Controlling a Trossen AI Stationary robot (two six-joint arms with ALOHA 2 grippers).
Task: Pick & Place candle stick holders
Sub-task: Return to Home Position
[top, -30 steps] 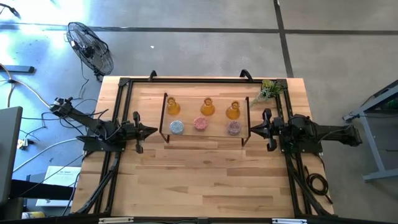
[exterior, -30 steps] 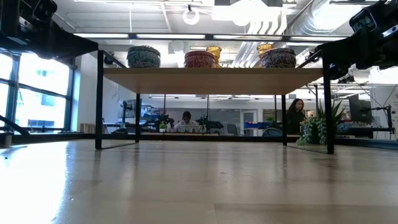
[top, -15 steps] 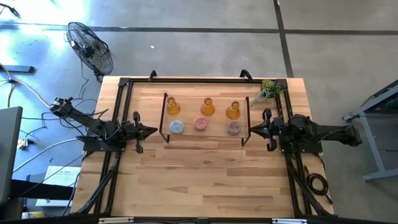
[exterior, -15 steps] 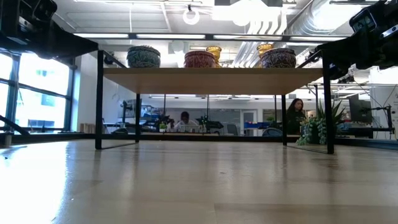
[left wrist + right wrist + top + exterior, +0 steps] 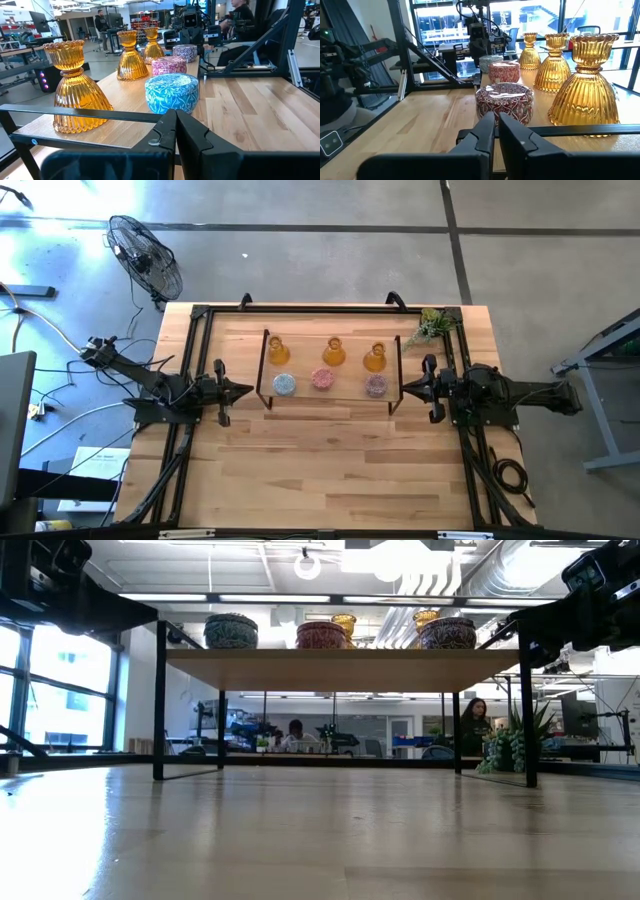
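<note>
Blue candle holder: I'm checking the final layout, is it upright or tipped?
Upright. The blue candle holder sits flat on the shelf, its top level.

The left arm (image 5: 165,395) lies low and folded, its left pincer (image 5: 246,390) pointing inward, fingers pressed together. The right arm (image 5: 500,395) mirrors it opposite, its right pincer (image 5: 405,389) likewise closed, facing back.
</note>
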